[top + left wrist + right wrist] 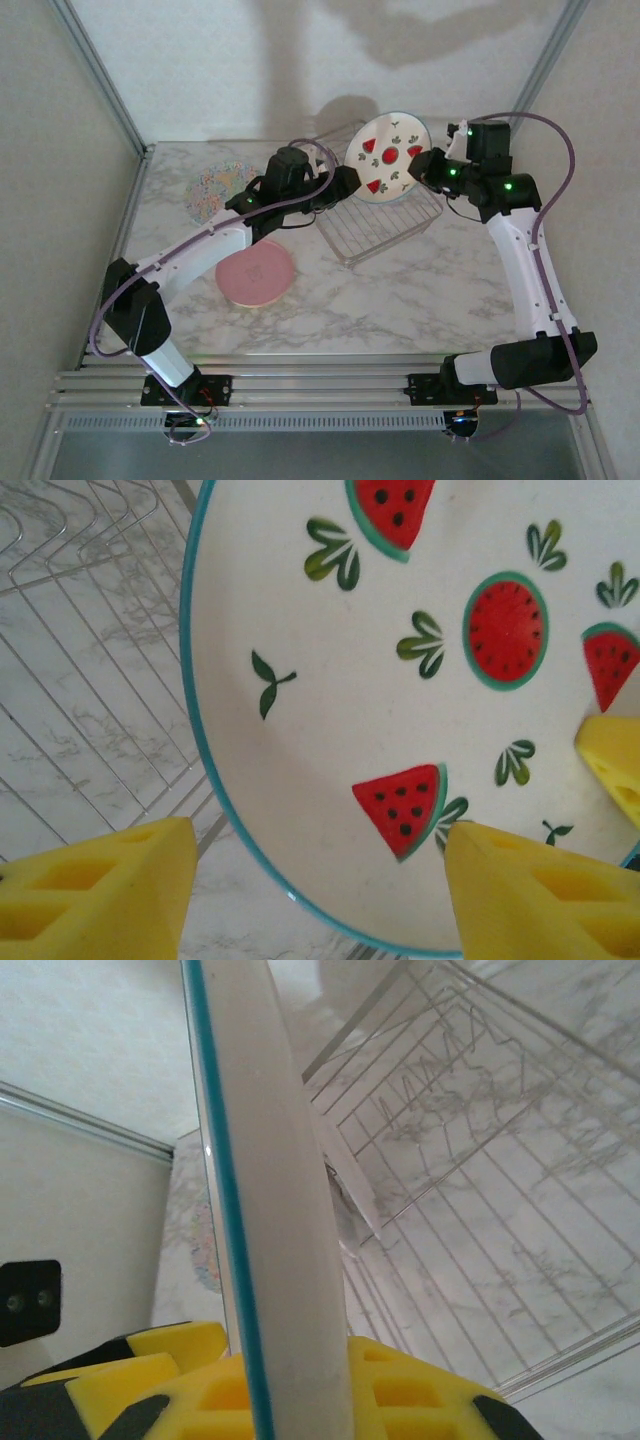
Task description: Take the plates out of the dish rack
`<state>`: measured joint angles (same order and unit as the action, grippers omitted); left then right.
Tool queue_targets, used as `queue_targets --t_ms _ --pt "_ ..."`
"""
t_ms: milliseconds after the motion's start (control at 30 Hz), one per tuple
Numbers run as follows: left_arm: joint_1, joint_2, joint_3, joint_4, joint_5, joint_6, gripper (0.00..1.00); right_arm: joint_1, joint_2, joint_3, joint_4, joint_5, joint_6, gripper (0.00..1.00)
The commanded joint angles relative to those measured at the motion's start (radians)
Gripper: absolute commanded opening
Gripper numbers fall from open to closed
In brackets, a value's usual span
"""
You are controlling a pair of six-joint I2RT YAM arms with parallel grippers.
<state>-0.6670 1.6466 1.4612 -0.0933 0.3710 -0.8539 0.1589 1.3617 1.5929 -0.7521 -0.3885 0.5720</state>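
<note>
A white plate with red-and-green watermelon motifs (388,158) hangs tilted over the far part of the dish rack (385,228). My right gripper (428,166) is shut on its right rim. In the right wrist view the teal-edged rim (262,1200) runs edge-on between the yellow pads of my right gripper (268,1365). My left gripper (350,185) is open at the plate's left side. In the left wrist view the plate's face (400,710) lies just ahead of the spread fingers of my left gripper (315,855). The wire rack (90,680) lies below it.
A plain pink plate (255,275) lies flat on the marble table, left of the rack. A multicoloured speckled plate (215,190) lies at the far left, partly under my left arm. Walls close in the table on the left, back and right.
</note>
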Motion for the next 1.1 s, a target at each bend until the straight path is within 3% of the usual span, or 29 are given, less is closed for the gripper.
queue_targets --t_ms 0,200,367,533,767,900,1067 --pt "-0.007 0.009 0.036 0.007 0.002 -0.012 0.63 -0.016 -0.050 -0.012 0.184 -0.129 0.106 0.00" --pt "-0.008 0.018 0.061 -0.084 -0.052 -0.003 0.62 -0.028 -0.075 -0.088 0.263 -0.168 0.179 0.00" --pt "-0.008 0.028 0.058 -0.050 -0.034 -0.021 0.60 -0.029 -0.085 -0.147 0.334 -0.215 0.246 0.00" --pt "-0.008 0.032 0.058 -0.023 -0.026 -0.038 0.44 -0.029 -0.092 -0.172 0.348 -0.224 0.265 0.00" --pt "-0.006 0.025 0.048 -0.014 -0.029 -0.044 0.03 -0.028 -0.101 -0.206 0.358 -0.229 0.273 0.00" --pt "-0.004 0.018 0.043 0.000 -0.022 -0.053 0.00 -0.030 -0.105 -0.220 0.357 -0.228 0.271 0.00" --pt "0.006 -0.005 0.014 0.077 0.012 -0.083 0.00 -0.029 -0.110 -0.214 0.322 -0.206 0.238 0.27"
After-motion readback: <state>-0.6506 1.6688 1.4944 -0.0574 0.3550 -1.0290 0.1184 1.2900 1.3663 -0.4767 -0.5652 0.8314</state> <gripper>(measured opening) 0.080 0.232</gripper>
